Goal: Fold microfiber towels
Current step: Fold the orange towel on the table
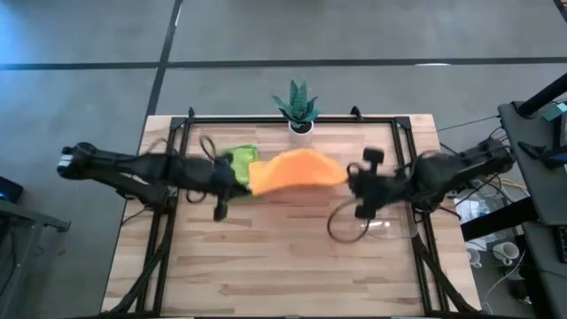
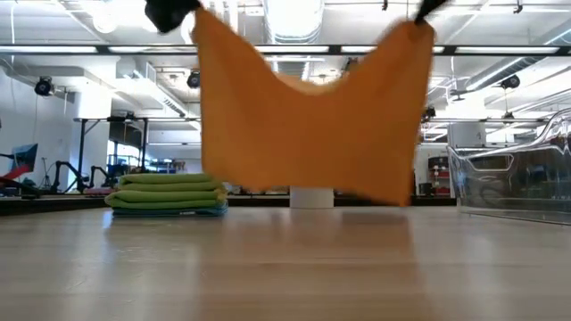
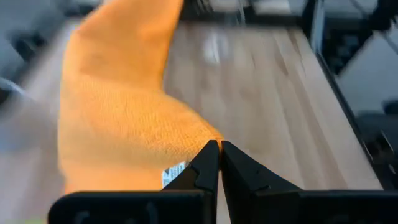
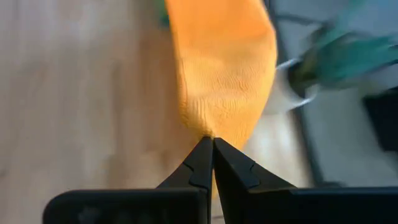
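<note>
The left gripper (image 3: pixel 219 149) and right gripper (image 4: pixel 212 144) each pinch a top corner of the orange towel (image 2: pixel 308 125), holding it stretched in the air above the table (image 1: pixel 283 266). A stack of folded green towels (image 2: pixel 169 192) lies at the far left.

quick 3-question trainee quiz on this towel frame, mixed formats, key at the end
1. True or false: the orange towel lies flat on the table.
2. Which grippers hold it? A) left only B) right only C) both
3. Fill in: the folded stack has green towels on top and a ____ one at the bottom.

Key:
1. False; it hangs in the air.
2. C; left gripper and right gripper each pinch a corner, jaws closed.
3. Blue.
</note>
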Robot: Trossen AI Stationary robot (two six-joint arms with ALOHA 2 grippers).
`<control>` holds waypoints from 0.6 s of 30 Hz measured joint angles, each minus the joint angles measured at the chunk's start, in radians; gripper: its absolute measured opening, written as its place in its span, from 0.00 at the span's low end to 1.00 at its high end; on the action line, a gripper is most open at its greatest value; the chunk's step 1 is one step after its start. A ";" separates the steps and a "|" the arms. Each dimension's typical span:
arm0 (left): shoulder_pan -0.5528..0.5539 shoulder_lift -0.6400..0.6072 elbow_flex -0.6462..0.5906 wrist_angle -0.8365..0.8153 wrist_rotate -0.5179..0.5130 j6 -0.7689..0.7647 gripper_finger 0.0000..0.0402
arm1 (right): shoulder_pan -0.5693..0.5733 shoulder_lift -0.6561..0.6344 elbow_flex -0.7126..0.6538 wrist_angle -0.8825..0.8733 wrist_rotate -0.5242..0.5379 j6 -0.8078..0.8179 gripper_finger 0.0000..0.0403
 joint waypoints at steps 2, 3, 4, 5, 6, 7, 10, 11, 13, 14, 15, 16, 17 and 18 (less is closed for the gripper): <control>-0.067 0.030 -0.055 0.038 -0.004 -0.060 0.00 | 0.045 0.009 -0.103 0.058 -0.044 0.056 0.02; -0.105 0.048 -0.080 0.057 -0.004 -0.087 0.00 | 0.069 0.017 -0.153 0.098 -0.074 0.082 0.02; -0.144 0.067 -0.104 0.071 -0.004 -0.118 0.00 | 0.094 0.026 -0.204 0.148 -0.119 0.107 0.02; -0.183 0.087 -0.125 0.086 -0.004 -0.152 0.00 | 0.118 0.033 -0.251 0.200 -0.164 0.134 0.02; -0.221 0.109 -0.140 0.100 -0.004 -0.185 0.00 | 0.144 0.040 -0.288 0.246 -0.207 0.166 0.02; -0.255 0.132 -0.153 0.118 -0.003 -0.221 0.00 | 0.172 0.048 -0.321 0.294 -0.240 0.205 0.02; -0.347 0.193 -0.177 0.128 -0.007 -0.353 0.00 | 0.258 0.074 -0.379 0.411 -0.278 0.330 0.02; -0.374 0.216 -0.177 0.132 -0.012 -0.395 0.00 | 0.287 0.085 -0.390 0.437 -0.279 0.369 0.02; -0.427 0.260 -0.178 0.142 -0.024 -0.459 0.00 | 0.339 0.110 -0.402 0.502 -0.280 0.438 0.02; -0.452 0.281 -0.178 0.165 -0.029 -0.480 0.00 | 0.364 0.126 -0.405 0.529 -0.281 0.471 0.02; -0.471 0.305 -0.178 0.200 -0.029 -0.488 0.00 | 0.386 0.143 -0.406 0.550 -0.284 0.499 0.02; -0.489 0.331 -0.178 0.236 -0.029 -0.493 0.00 | 0.408 0.163 -0.406 0.569 -0.295 0.526 0.02; -0.501 0.355 -0.177 0.270 -0.027 -0.494 0.00 | 0.425 0.181 -0.406 0.586 -0.313 0.551 0.02; -0.508 0.380 -0.175 0.297 -0.024 -0.495 0.00 | 0.442 0.202 -0.404 0.596 -0.332 0.578 0.02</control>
